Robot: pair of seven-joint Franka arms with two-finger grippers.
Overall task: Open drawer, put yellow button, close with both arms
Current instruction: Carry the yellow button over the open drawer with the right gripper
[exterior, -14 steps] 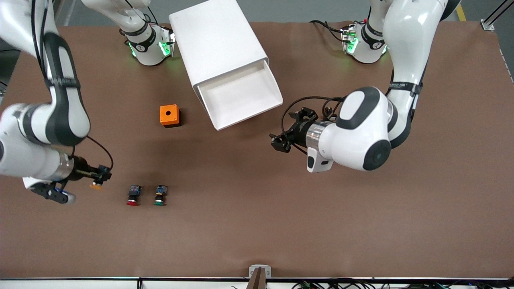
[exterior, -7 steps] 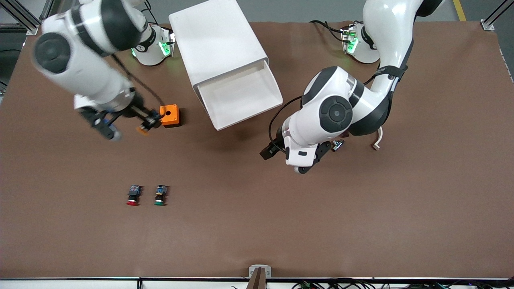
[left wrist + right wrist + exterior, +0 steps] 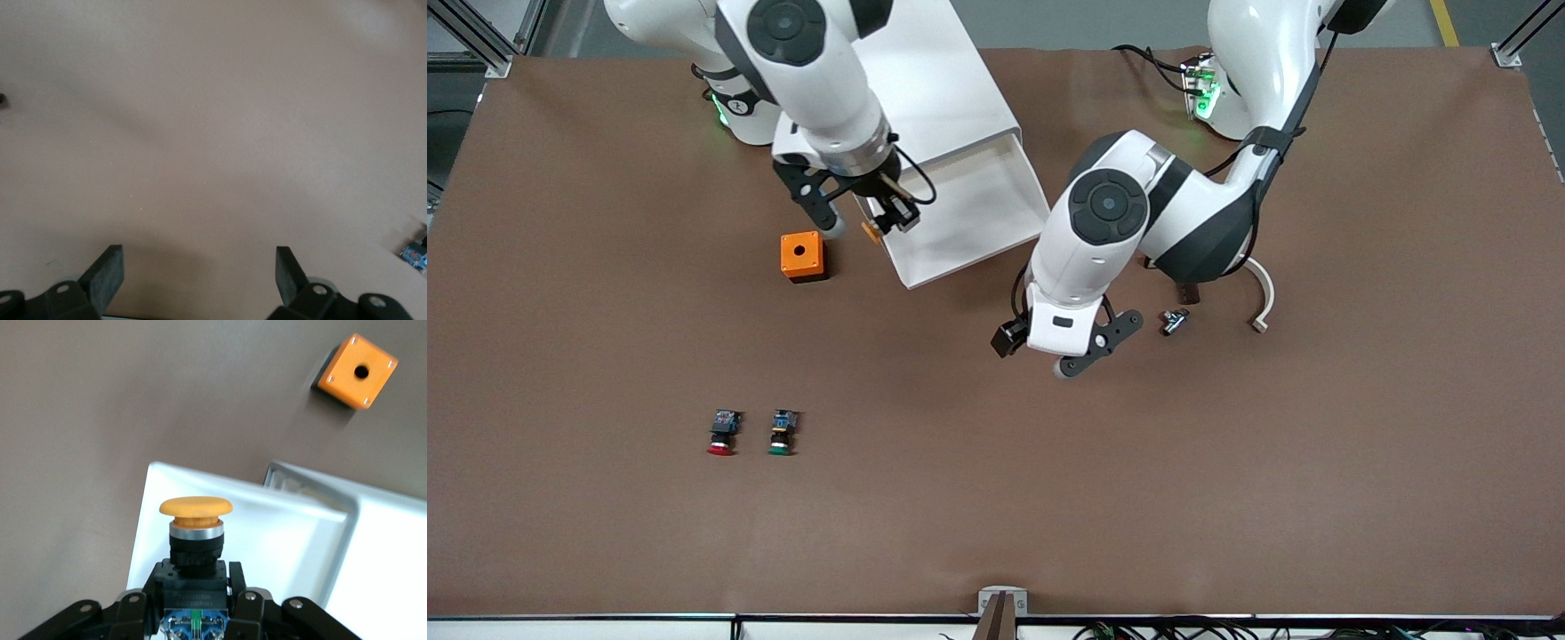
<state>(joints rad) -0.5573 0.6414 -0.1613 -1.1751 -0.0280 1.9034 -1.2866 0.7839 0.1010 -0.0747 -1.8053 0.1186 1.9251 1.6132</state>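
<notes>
I have the right gripper up over the corner of the pulled-out drawer that points toward the right arm's end of the table, and it is clamped on the yellow button. In the right wrist view the button sits between the fingers, gripped by its black body, with the round yellow cap sticking out past the fingertips and the blue block tucked back toward the palm. Below the cap I see the white floor and wall of the drawer, so the button hangs just inside the drawer's corner, above it and not resting on anything.

The drawer stands open out of the white cabinet, which sits near the table edge where the arm bases stand. An orange box with a round hole in its top lies on the table just beside the drawer, toward the right arm's end.

My left gripper hangs over the bare brown table around the middle of the top, nearer the front camera than the drawer. In its wrist view the fingers are spread wide apart with nothing between them.

A red button and a green button lie side by side, well apart from both grippers.
</notes>
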